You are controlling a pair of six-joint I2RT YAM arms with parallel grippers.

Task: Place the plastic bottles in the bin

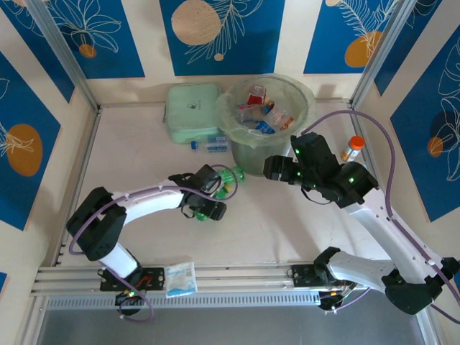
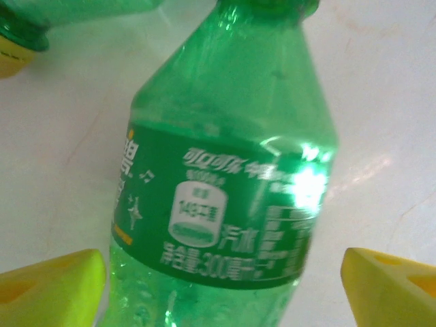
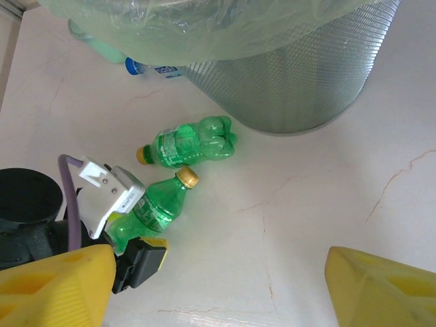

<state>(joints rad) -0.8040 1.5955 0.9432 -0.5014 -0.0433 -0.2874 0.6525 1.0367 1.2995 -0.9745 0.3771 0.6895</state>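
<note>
A green plastic bottle (image 2: 225, 170) with a yellow cap lies on the table. My left gripper (image 2: 225, 289) straddles its lower body; the left finger touches it and a gap remains at the right finger, so it stands open. From above, that gripper (image 1: 213, 198) sits over this bottle (image 1: 208, 213). A second green bottle (image 3: 187, 144) lies just beyond, nearer the bin (image 1: 267, 154). Several bottles lie inside the bin. My right gripper (image 3: 218, 293) hangs open over bare table beside the bin, with nothing between its fingers. One blue-labelled bottle lies left of the bin.
A flat pale green box (image 1: 192, 113) sits at the back, left of the bin. An orange-capped vial (image 1: 352, 148) stands at the right. A white-blue packet (image 1: 180, 278) lies at the near edge. Walls close the table on three sides.
</note>
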